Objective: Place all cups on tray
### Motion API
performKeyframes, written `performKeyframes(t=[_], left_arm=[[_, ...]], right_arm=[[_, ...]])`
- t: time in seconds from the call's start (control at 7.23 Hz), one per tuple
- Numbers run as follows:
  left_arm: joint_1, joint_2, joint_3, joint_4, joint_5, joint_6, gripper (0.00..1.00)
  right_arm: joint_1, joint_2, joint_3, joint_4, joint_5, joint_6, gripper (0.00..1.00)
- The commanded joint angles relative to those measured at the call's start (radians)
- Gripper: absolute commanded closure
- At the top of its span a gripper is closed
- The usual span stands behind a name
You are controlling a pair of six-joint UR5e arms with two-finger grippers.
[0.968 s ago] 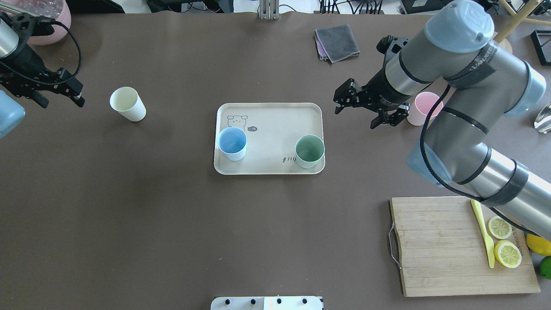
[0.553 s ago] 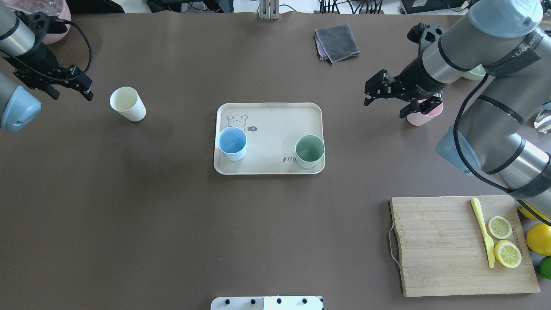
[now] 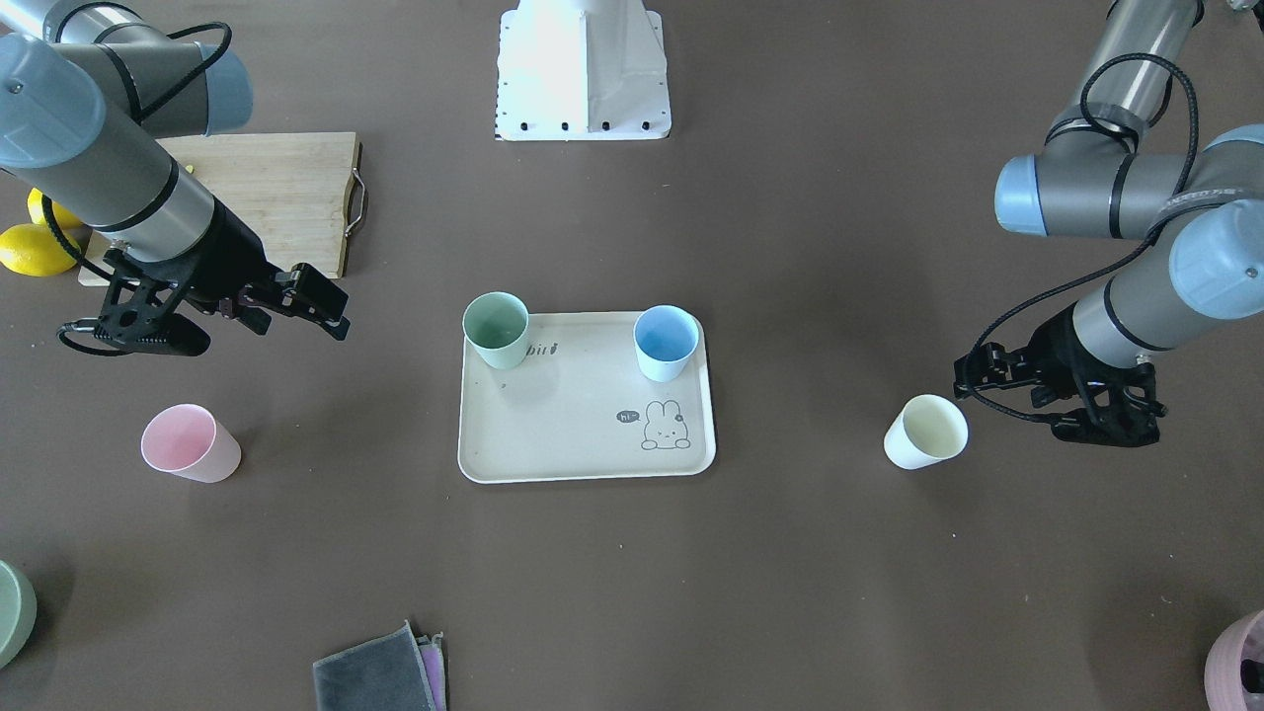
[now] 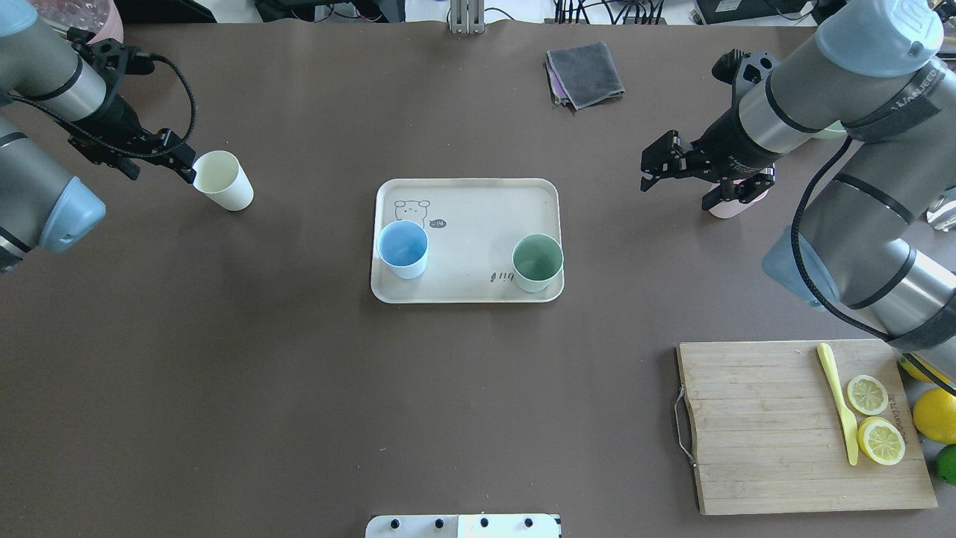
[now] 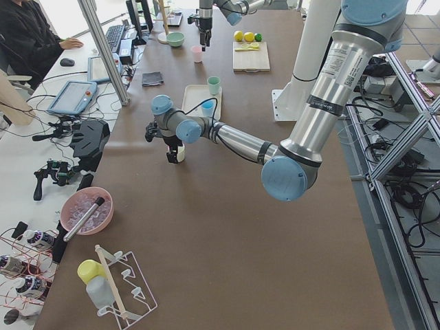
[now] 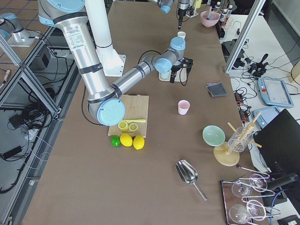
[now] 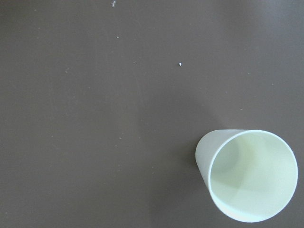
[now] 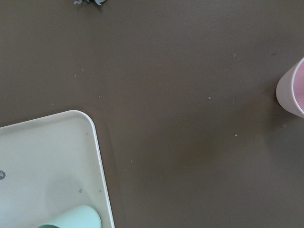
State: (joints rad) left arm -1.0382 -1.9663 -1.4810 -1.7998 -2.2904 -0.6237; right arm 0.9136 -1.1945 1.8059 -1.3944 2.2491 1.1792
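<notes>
The beige rabbit tray point(image 4: 478, 213) point(image 3: 563, 434) sits mid-table. The light blue cup point(image 4: 402, 249) point(image 3: 666, 342) and the pale green cup point(image 4: 537, 262) point(image 3: 496, 330) stand upright on it. The cream-yellow cup point(image 4: 222, 180) point(image 3: 926, 432) point(image 7: 249, 175) stands on the table, left of the tray. My left gripper point(image 4: 157, 168) is open and empty, just left of this cup. The pink cup point(image 3: 191, 443) point(image 8: 292, 92) stands on the table, right of the tray. My right gripper point(image 4: 676, 190) is open and empty, above and beside it, hiding most of it from overhead.
A wooden cutting board point(image 4: 754, 426) with lemon slices and a yellow knife lies at the near right, whole lemons beside it. A folded grey cloth point(image 4: 585, 75) lies at the far side. A pink bowl point(image 3: 1239, 662) and a green bowl point(image 3: 12, 612) sit at the far corners.
My left gripper has moved right, up to the cream-yellow cup. My right gripper has moved right, away from the tray, over the pink cup. Both stay open. No cup has moved.
</notes>
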Motion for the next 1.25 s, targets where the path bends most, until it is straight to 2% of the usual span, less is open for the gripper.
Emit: performKeyframes(t=[0.0, 0.69, 0.83, 0.97, 1.11], left_arm=[[0.027, -0.011, 0.037, -0.038, 0.022, -0.024, 0.02], [0.027, -0.051, 0.119, -0.081, 0.025, -0.027, 0.02], [0.029, -0.049, 0.140, -0.111, 0.025, -0.027, 0.24], [0.029, -0.049, 0.145, -0.113, 0.025, -0.028, 0.71], [0.029, -0.049, 0.145, -0.113, 0.025, -0.031, 1.00]], right_arm=[[0.019, -0.011, -0.003, 0.000, 0.000, -0.062, 0.00], [0.048, -0.030, -0.010, 0.000, 0.000, -0.133, 0.00], [0.051, -0.030, -0.010, 0.000, 0.000, -0.133, 0.00], [0.054, -0.033, -0.010, 0.002, 0.000, -0.135, 0.00], [0.057, -0.040, -0.008, 0.003, 0.000, -0.138, 0.00]])
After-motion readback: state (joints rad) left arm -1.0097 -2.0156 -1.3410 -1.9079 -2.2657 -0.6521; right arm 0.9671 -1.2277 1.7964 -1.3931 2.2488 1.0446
